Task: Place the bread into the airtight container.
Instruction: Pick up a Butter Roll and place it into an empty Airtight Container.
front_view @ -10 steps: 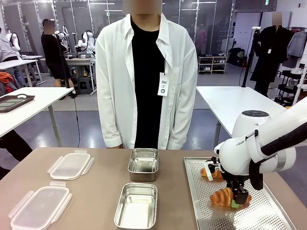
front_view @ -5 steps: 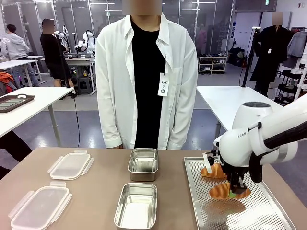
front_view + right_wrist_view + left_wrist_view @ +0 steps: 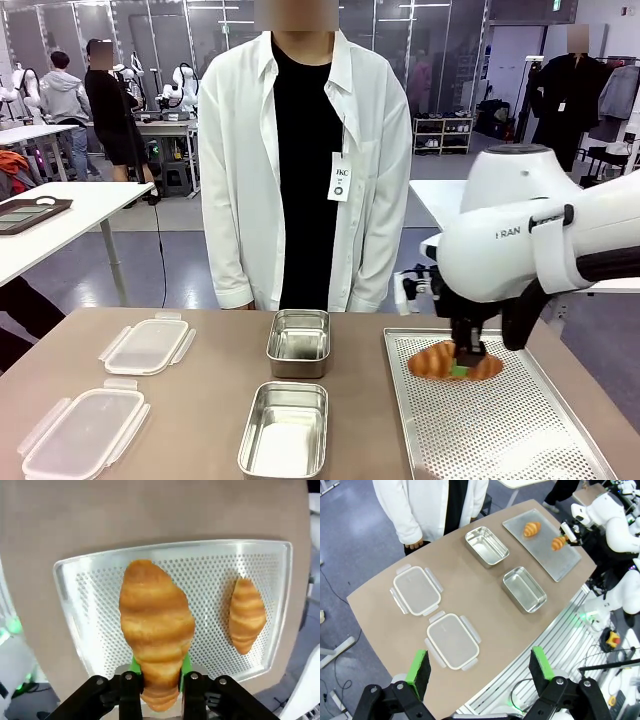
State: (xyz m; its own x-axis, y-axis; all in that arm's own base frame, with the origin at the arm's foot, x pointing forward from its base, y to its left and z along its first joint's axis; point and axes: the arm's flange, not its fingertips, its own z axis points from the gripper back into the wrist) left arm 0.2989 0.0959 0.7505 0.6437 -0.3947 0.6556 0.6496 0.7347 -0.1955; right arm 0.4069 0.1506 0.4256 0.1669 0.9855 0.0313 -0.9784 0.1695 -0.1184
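My right gripper (image 3: 467,360) is shut on a golden croissant (image 3: 440,362) and holds it in the air above the perforated metal tray (image 3: 500,440) at the table's right. In the right wrist view the croissant (image 3: 157,625) sits between the green pads, above the tray (image 3: 210,575). A second croissant (image 3: 246,615) lies on that tray. Two open steel containers stand mid-table, one far (image 3: 298,342) and one near (image 3: 285,428). My left gripper (image 3: 479,665) hangs open high above the table, holding nothing.
Two clear plastic lids lie at the table's left, one far (image 3: 147,345) and one near (image 3: 82,430). A person in a white shirt (image 3: 300,150) stands at the far edge with hands down. Bare tabletop (image 3: 210,390) lies between lids and containers.
My right gripper has risen with the croissant, lifting it off the tray and carrying it a little left and toward the far side. Nothing else on the table has moved.
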